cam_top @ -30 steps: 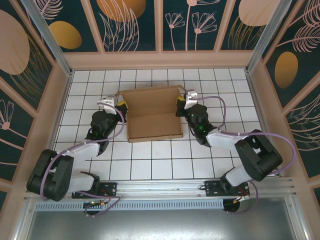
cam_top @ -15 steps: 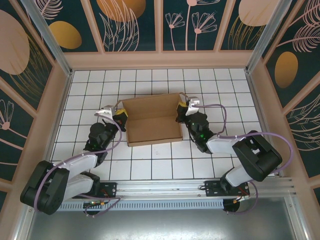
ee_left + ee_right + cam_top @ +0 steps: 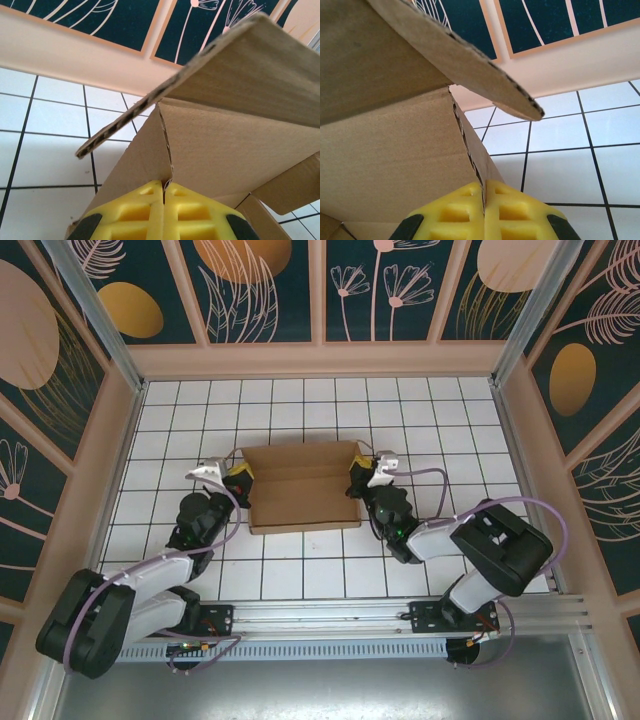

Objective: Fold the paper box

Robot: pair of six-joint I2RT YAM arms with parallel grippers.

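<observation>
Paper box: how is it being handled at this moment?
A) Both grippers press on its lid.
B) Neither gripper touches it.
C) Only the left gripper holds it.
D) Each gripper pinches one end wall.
D: both wrist views show yellow fingers closed on a cardboard wall, with the left gripper and right gripper at opposite ends of the paper box.

Bright, even light from above, only faint shadows beside the paper box [image 3: 300,485] (wrist close-ups look fairly sharp).

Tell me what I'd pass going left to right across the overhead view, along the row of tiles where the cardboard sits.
left gripper, shut on the box's left wall → paper box → right gripper, shut on the box's right wall
</observation>
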